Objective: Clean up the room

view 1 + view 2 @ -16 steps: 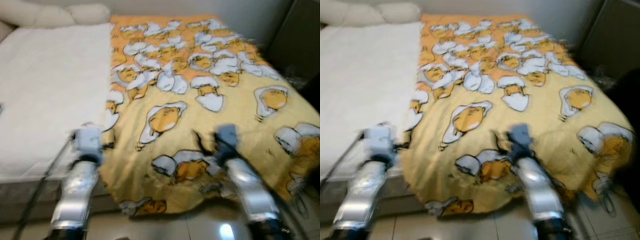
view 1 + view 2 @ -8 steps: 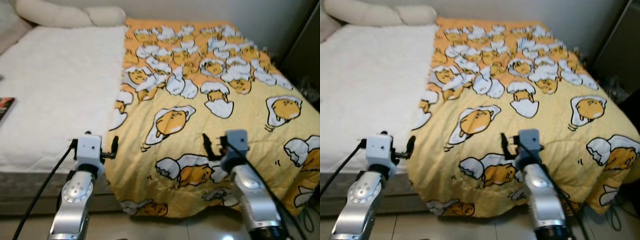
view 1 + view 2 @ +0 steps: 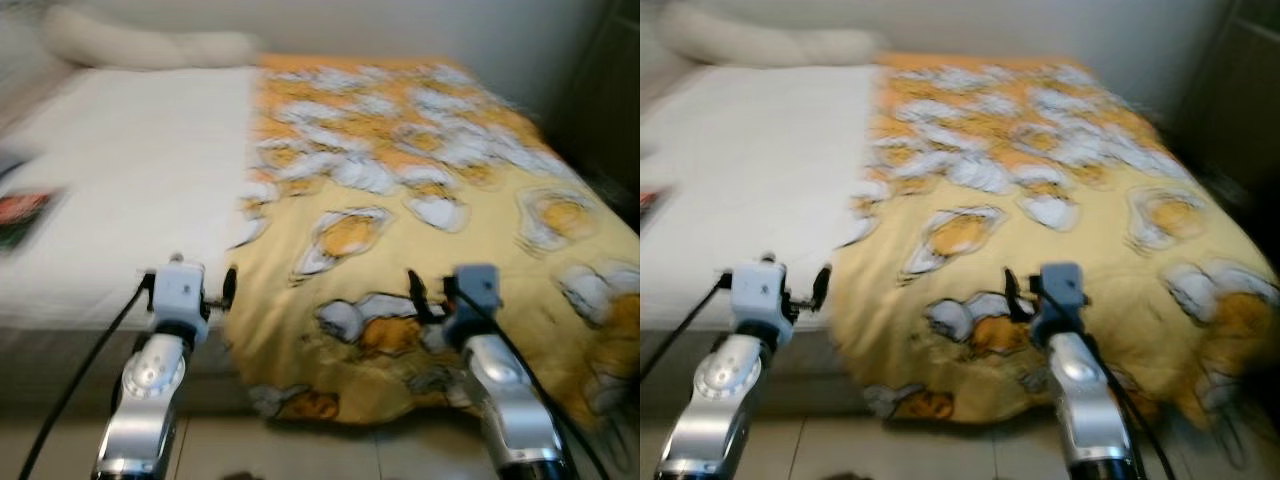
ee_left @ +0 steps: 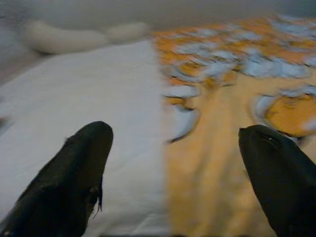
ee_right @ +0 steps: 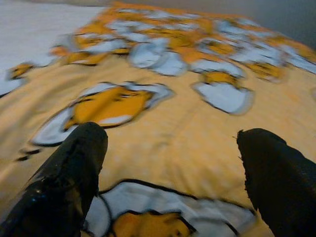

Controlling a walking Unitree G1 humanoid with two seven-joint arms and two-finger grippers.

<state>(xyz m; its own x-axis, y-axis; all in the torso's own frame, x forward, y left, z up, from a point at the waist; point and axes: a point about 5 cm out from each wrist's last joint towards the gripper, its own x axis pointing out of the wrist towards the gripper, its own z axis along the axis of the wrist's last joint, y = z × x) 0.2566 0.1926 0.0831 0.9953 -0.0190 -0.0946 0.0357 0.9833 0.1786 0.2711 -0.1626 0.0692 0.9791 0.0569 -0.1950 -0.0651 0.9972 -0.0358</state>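
A yellow blanket (image 3: 430, 200) printed with white-and-orange egg figures covers the right half of a bed; its near edge hangs over the foot of the bed. The left half is bare white sheet (image 3: 130, 190). My left gripper (image 4: 173, 163) stands open at the foot of the bed, over the line where blanket meets sheet. My right gripper (image 5: 170, 168) is open above the blanket's near part, with nothing between its fingers. Both arms reach forward, the left (image 3: 165, 340) and the right (image 3: 480, 340).
Pale pillows (image 3: 150, 45) lie at the head of the bed by the wall. A dark, red-marked flat object (image 3: 20, 215) rests on the sheet at the far left. A dark piece of furniture (image 3: 610, 90) stands right of the bed. Tiled floor (image 3: 330, 450) lies below.
The camera has shifted and the picture is blurred again; the bed sits slightly lower in view. Both grippers hold about the same place, still open.
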